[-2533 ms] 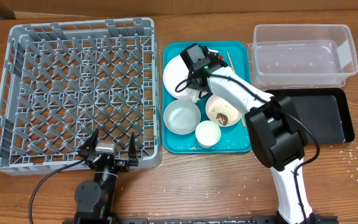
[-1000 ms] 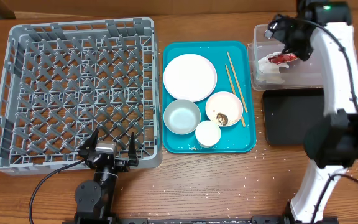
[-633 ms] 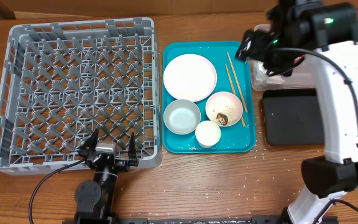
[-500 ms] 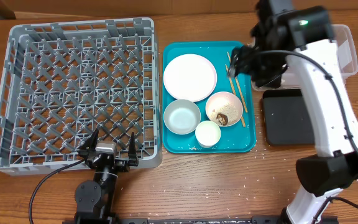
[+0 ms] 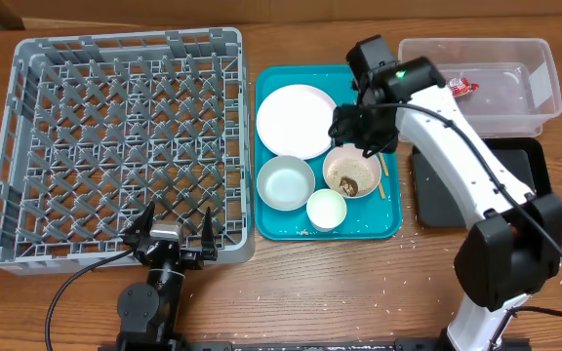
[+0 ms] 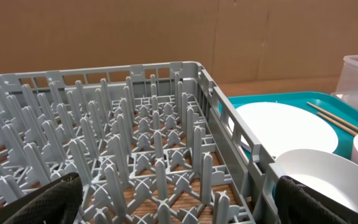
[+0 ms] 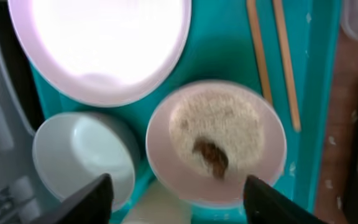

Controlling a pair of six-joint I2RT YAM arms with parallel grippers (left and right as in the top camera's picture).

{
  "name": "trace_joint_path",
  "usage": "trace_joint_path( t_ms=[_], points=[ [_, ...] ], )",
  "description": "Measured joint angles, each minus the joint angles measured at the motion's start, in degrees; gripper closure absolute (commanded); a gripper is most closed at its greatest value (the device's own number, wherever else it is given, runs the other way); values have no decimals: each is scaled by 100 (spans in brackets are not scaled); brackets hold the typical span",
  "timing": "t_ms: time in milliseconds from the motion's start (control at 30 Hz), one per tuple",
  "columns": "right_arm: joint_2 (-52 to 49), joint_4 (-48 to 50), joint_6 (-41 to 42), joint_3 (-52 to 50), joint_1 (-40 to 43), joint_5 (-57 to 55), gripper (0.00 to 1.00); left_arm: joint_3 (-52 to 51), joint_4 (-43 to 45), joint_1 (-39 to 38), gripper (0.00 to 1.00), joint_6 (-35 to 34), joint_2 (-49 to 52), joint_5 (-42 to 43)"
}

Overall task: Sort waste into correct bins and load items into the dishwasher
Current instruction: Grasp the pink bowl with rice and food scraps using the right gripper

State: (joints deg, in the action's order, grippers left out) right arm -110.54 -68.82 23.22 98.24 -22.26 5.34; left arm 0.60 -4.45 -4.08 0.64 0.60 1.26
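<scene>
Overhead, the red-and-white wrapper (image 5: 461,88) now lies inside the clear tub (image 5: 544,60). The right gripper (image 7: 178,185), wide and empty, has left the tub for the brown lump (image 7: 211,155), likely the next waste.

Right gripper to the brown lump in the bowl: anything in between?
Nothing visible. The right gripper hangs open above the bowl; the brown lump lies uncovered inside it. The chopsticks lie beside the bowl, off to one side of the path.
</scene>
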Motion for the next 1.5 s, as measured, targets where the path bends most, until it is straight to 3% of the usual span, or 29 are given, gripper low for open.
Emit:
trace_joint_path(
  t_ms=[233, 367, 867, 1033, 1333, 1500],
  points=[
    [-2, 1032, -61, -962, -337, -289, 48, 0, 0, 0, 0, 0, 4, 0],
    [-2, 1482, 101, -1211, -415, -334, 50, 0, 0, 0, 0, 0, 4, 0],
    [-535, 1685, 1019, -1255, -896, -667, 55, 0, 0, 0, 0, 0, 4, 0],
    [-577, 1585, 1172, -1259, -894, -839, 65, 0, 0, 0, 0, 0, 4, 0],
    [-577, 1392, 1255, -1259, -894, -953, 96, 0, 0, 0, 0, 0, 4, 0],
    [-573, 1252, 1268, -1211, -892, -1058, 96, 0, 0, 0, 0, 0, 4, 0]
  ],
)
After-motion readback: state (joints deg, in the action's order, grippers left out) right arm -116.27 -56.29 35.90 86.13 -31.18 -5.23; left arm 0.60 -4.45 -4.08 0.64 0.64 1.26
